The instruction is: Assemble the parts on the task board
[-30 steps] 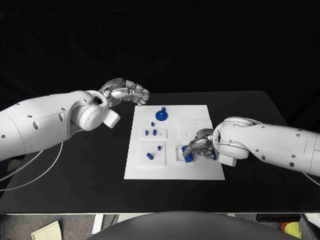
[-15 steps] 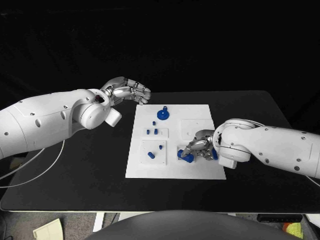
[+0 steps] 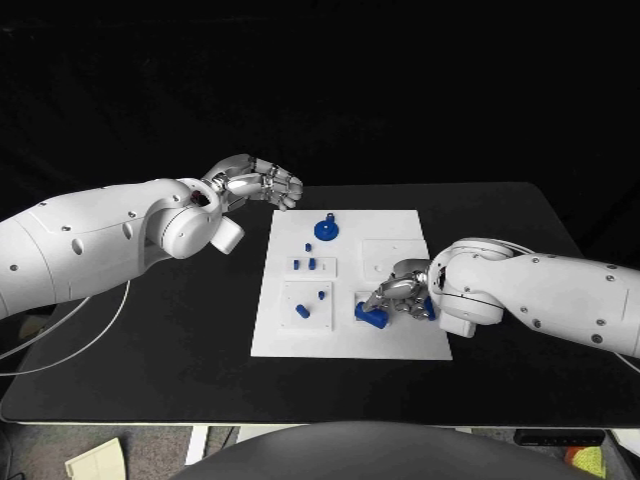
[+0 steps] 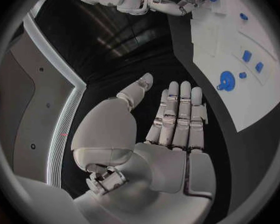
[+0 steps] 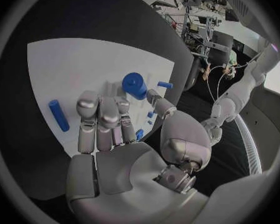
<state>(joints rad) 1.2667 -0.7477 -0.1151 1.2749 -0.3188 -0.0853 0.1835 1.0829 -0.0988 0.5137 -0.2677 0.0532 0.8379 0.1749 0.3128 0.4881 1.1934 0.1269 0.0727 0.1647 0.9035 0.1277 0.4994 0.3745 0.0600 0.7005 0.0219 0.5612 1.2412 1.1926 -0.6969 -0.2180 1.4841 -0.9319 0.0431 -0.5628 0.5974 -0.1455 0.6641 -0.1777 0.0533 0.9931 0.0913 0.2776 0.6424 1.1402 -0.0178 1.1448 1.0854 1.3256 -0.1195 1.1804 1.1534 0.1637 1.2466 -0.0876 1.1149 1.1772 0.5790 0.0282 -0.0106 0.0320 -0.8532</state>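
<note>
Two white arms reach over the black counter (image 3: 162,330), on whose middle the white task board (image 3: 407,345) lies flat. The right hand (image 3: 397,293) is down over the board's near right part, beside a raised square pad there, with a blue part (image 3: 369,315) at its fingertips; the head view does not make clear whether the fingers pinch that piece or only touch it, so I cannot tell its grip. In the right wrist view the fingers (image 5: 101,118) lie side by side, curled over the board, with a blue cylinder (image 5: 134,85) just past their tips and a blue rod (image 5: 58,115) lying flat beside them. The left hand (image 3: 258,185) hangs above the counter just off the board's far left corner, its fingers curled inward in the head view and holding nothing. A blue disc with a peg (image 3: 325,230) stands near the board's far edge. Small blue pieces (image 3: 307,265) sit toward the board's left side, and two more (image 3: 310,303) lie on the near left pad.
</note>
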